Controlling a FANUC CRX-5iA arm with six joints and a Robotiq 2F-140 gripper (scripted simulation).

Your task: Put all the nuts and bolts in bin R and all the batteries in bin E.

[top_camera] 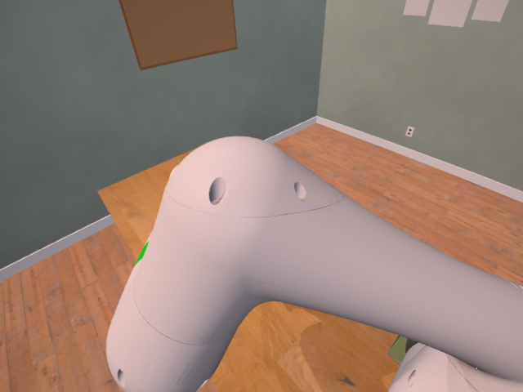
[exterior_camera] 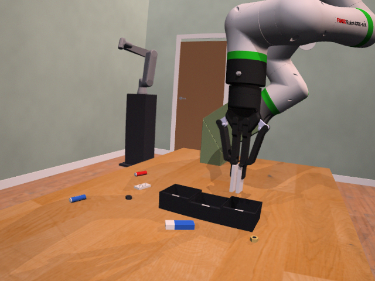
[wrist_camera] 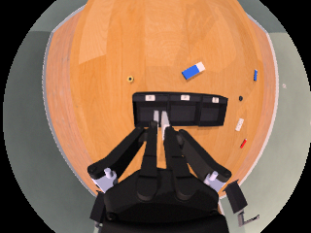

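Note:
A black bin with three compartments stands on the wooden table; it also shows in the wrist view. My gripper is slightly open with nothing visible between the fingers and hangs just above the bin's far side, over an end compartment. A brass nut lies in front of the bin's right end. A small black nut lies left of the bin. A blue battery lies far left and a red battery lies behind it. The bin marks are too small to read. In the top view the arm hides all of these.
A blue-and-white eraser lies in front of the bin. A small white block lies near the black nut. A green box stands at the table's back. A black pedestal with a grey arm stands beyond the table.

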